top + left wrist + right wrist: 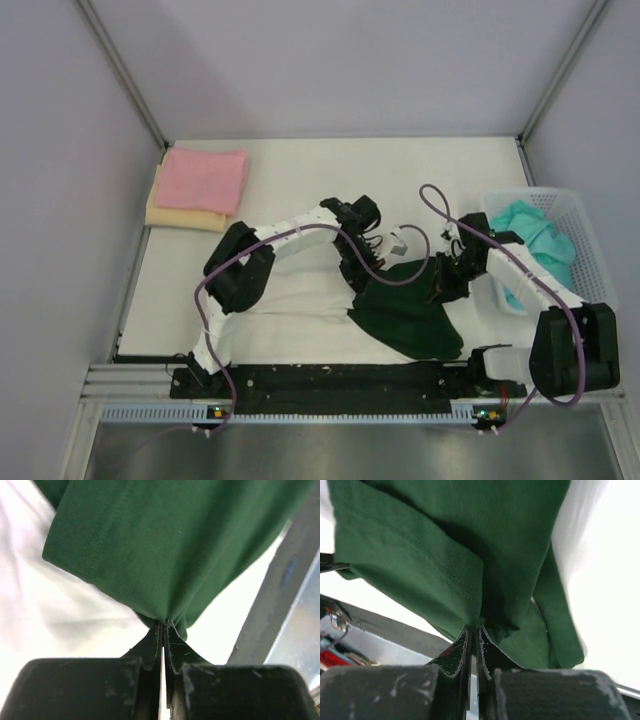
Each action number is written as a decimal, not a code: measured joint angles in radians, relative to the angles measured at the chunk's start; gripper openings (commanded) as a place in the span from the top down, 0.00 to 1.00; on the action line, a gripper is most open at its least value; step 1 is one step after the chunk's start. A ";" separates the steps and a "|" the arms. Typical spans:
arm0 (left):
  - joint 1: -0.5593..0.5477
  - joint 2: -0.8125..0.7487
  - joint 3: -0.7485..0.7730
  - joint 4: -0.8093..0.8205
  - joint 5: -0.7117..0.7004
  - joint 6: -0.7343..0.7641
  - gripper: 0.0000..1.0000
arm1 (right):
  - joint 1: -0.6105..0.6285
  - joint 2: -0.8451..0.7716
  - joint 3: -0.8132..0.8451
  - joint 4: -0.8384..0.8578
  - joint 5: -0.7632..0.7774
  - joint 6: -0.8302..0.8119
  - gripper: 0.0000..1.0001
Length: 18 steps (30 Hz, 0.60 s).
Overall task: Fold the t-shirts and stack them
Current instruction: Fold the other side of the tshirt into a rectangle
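The dark green t-shirt [410,312] hangs bunched between my two grippers over the table's front middle; its print is hidden. My left gripper [366,272] is shut on a pinch of its green cloth [165,545], with the jaws pressed together [164,624]. My right gripper [446,280] is shut on another green fold [420,560], pinched at the tips [475,629]. A folded pink t-shirt [207,177] lies on a folded pale yellow one [178,214] at the back left. A teal t-shirt [536,236] lies crumpled in the basket.
The white mesh basket [583,232] stands at the right edge of the table, right beside my right arm. The table's white cover is wrinkled front left of the green shirt. Grey walls enclose the table on three sides.
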 measured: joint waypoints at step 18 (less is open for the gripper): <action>-0.031 -0.107 -0.178 -0.122 0.128 0.261 0.48 | 0.145 0.152 0.071 -0.108 0.066 -0.058 0.56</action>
